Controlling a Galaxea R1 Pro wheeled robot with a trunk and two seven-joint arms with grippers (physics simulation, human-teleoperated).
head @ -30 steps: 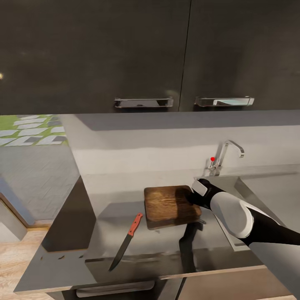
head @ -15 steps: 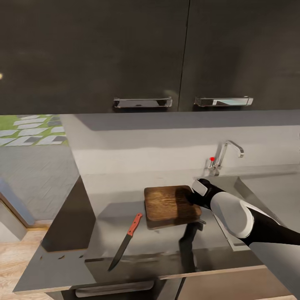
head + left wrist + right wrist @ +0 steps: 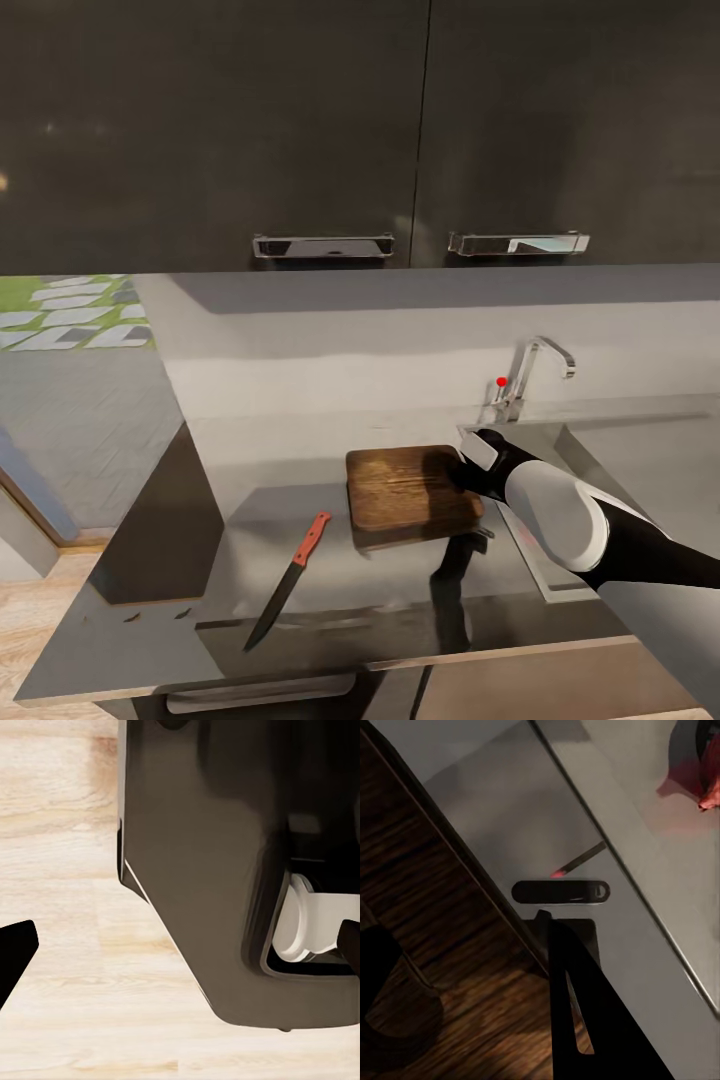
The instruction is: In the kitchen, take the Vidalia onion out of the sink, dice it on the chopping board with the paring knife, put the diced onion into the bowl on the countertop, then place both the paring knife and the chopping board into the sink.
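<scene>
Since 0.5 s ago my head camera has swung a little: the cabinet handles, the tap and the paring knife all sit slightly further toward my left in the head view, while the chopping board and my right arm keep the same spot in it, so I cannot say the knife itself moved. My right gripper is at the board's end nearest the sink; in the right wrist view 1 dark finger lies over the wood grain and the other stands just past the board's edge, above the grey metal, so the jaws look spread across that edge, though I cannot tell whether they actually pinch it. The board rests on the countertop, with the knife lying apart from it toward my left, orange-red handle pointing toward the board and dark blade toward the counter's front edge. In the right wrist view a reddish shape shows in the basin, too cropped to name. My left gripper shows as 2 dark fingertips set well apart over the light wood floor, beside a dark part of my own body, holding nothing.
</scene>
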